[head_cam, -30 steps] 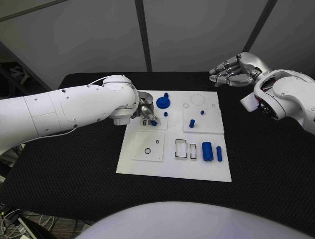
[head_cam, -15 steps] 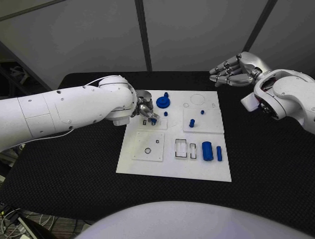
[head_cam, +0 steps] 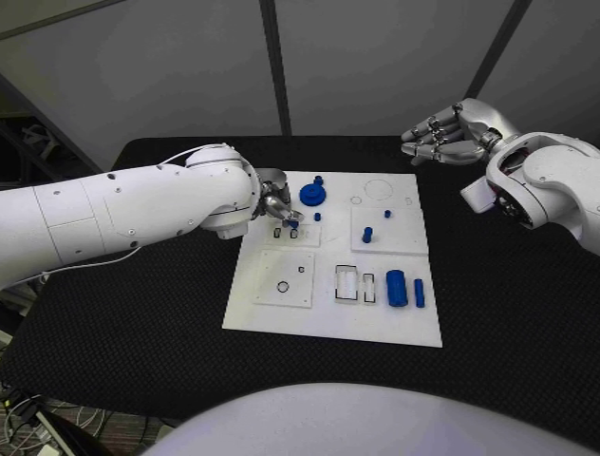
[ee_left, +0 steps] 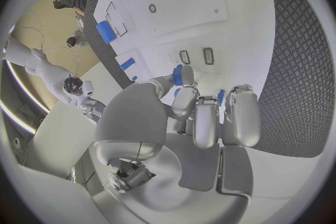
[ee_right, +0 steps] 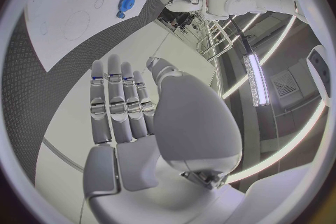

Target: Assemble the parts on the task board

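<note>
Presently, item one: board [head_cam: 330,313], a white plate mid-table on the black mat, flat and rigid.

Item two: peg [ee_left: 178,74], a small blue part pinched in the fingertips of the left hand [head_cam: 275,207], over the board's far left panel near two small slots [ee_left: 196,56]. By the look of it, hard plastic: light, stiff, smooth, apt to twist or slip in a fingertip pinch. Best held by its sides near the top, leaving the lower end free to enter a hole. A second blue sliver shows between the other fingers of that hand; I cannot tell whether it is a separate part.

Item three: right hand [head_cam: 444,135], hovering off the board's far right corner, fingers loosely curled and apart, holding nothing.

Item four: loose and seated parts.
- Gear [head_cam: 311,197], blue, round, just beside the left hand; the nearest obstacle, easily knocked by the knuckles.
- Small pegs [head_cam: 365,235], upright in the far right panel, well clear of the working spot.
- Cylinder [head_cam: 395,289] and thin bar [head_cam: 418,293], lying side by side at the near right, untouched.
- Rectangular pockets [head_cam: 344,283], empty, just left of the cylinder.
- Near left panel with a small ring hole [head_cam: 284,287].

Item five: left arm, bulky, hanging over the board's left edge.
</note>
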### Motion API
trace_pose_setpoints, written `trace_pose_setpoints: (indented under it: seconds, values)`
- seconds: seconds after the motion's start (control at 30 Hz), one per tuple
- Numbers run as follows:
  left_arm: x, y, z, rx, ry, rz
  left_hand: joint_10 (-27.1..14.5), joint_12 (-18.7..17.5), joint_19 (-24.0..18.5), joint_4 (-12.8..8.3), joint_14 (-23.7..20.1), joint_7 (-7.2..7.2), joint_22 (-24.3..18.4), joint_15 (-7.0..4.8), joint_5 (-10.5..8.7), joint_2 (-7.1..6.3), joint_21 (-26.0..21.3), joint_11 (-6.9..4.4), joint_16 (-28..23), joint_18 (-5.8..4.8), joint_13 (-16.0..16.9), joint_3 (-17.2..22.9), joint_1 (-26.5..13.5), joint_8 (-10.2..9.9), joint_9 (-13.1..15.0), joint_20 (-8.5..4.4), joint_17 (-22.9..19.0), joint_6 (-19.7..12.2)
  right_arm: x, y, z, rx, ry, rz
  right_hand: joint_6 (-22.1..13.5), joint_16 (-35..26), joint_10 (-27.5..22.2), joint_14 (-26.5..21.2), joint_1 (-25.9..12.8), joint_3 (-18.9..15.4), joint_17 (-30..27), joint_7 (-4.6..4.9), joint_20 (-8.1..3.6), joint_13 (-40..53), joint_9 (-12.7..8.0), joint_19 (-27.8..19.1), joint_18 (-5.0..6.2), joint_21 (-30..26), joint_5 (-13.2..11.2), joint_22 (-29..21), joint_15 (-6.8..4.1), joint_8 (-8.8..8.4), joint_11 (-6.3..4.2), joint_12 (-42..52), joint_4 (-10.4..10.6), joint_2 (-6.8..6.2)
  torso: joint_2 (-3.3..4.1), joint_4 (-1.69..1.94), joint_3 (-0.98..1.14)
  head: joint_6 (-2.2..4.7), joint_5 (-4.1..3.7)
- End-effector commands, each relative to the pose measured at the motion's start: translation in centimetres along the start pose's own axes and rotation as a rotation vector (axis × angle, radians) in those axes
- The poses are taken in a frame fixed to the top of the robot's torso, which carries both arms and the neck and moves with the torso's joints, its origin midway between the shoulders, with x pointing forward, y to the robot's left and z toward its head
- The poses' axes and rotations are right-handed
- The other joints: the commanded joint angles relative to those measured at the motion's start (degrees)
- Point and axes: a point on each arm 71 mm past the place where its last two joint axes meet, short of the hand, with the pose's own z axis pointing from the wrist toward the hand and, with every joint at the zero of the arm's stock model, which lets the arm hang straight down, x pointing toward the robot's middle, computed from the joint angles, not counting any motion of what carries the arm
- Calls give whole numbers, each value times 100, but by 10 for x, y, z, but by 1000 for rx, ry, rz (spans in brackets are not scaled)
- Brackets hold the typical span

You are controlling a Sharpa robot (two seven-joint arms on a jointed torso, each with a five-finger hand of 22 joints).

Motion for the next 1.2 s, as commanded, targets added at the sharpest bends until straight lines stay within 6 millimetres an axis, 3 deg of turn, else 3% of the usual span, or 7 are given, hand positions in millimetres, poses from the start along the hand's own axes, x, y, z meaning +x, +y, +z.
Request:
trace_pose_setpoints:
  seconds: [0.03,0.17,1.2]
  values:
    - [1,1,1,-3,-13,8,-15,-45,41,-842,473,1,520,-23,25,-56,28,-32,23,-82,-20,885,-4,22,8,-8,1053,-3,0,2,0,-7,4,-1,-15,-22,-7,1,-51,-14,6,13,4,-9,0,49,71,-18,26,-5,20,-4,25,-18,11,-16,4,-4,3,-3,1]
    - [3,1,2,-6,-17,15,-16,-48,41,-842,473,1,521,-23,25,-56,28,-32,23,-82,-24,886,-4,22,7,-9,1053,-3,-1,1,0,-8,4,-1,-15,-22,-7,1,-51,-14,6,13,4,-9,0,49,71,-18,26,-5,20,-4,25,-18,11,-16,1,-1,-5,-12,-1]
    - [14,0,5,-8,-1,90,-33,-108,43,-860,473,1,522,-24,28,-71,28,-32,22,-82,-86,914,1,21,6,-12,1053,1,-1,1,0,-8,8,-2,-14,-22,-6,2,-59,-18,7,12,5,-9,0,55,71,-26,28,-11,20,-3,24,-17,17,-12,5,-6,-4,-24,20]
